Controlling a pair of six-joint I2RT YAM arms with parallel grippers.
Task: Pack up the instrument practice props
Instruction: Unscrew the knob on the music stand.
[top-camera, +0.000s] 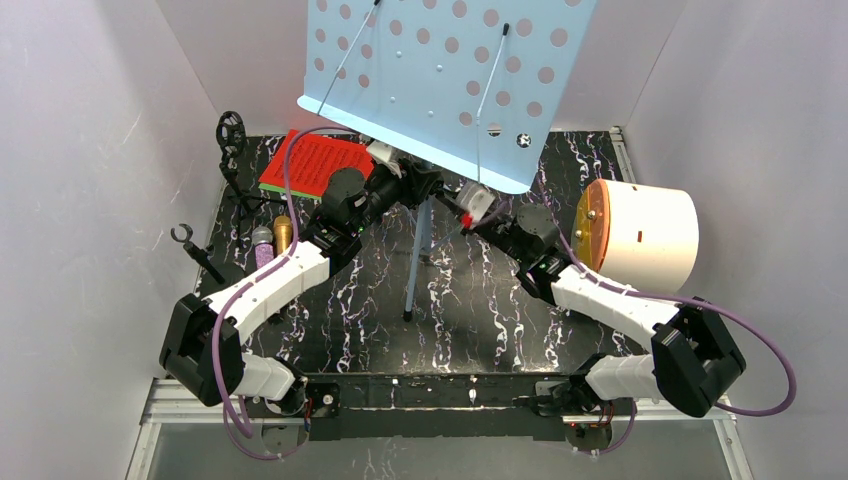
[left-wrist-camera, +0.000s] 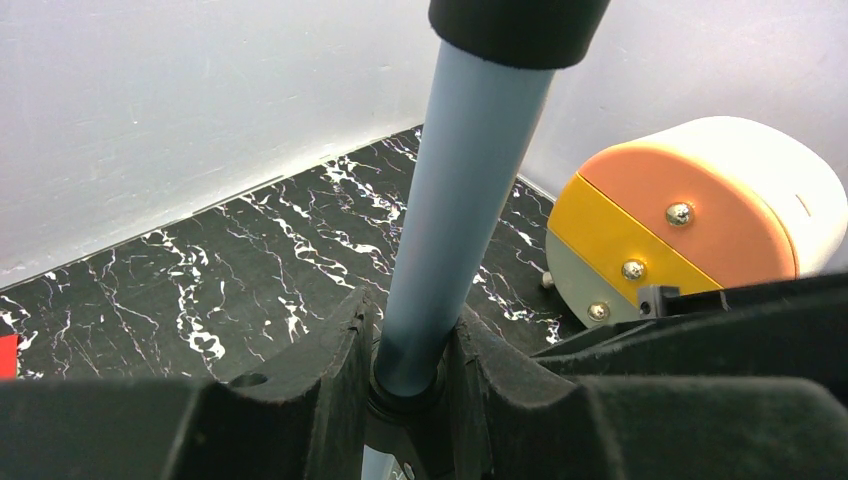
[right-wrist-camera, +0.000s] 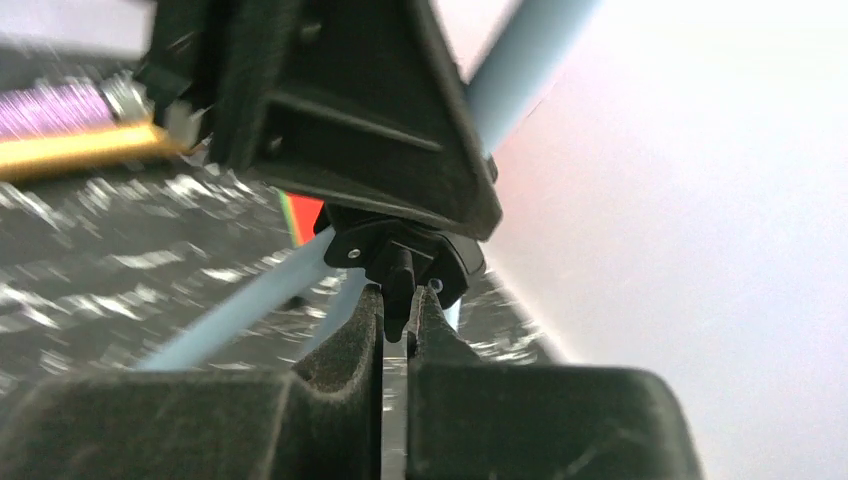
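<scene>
The pale blue perforated music rack (top-camera: 440, 75) stands on its tripod legs (top-camera: 418, 255) at mid table. My left gripper (top-camera: 405, 187) is shut on the rack's pale blue pole (left-wrist-camera: 440, 250) just above the black leg hub, with the fingers (left-wrist-camera: 330, 370) on both sides. My right gripper (top-camera: 468, 212) is shut on a small black knob (right-wrist-camera: 397, 285) on that hub. The gold microphone (top-camera: 283, 235) and the purple glitter microphone (top-camera: 262, 247) lie at the left. The red and green score sheets (top-camera: 315, 162) lie at the back left. Thin black mic mounts (top-camera: 232, 135) stand by the left wall.
A white drum-shaped container (top-camera: 645, 235) with an orange and yellow lid lies on its side at the right and shows in the left wrist view (left-wrist-camera: 690, 230). White walls close in the black marbled table (top-camera: 480, 300) on three sides.
</scene>
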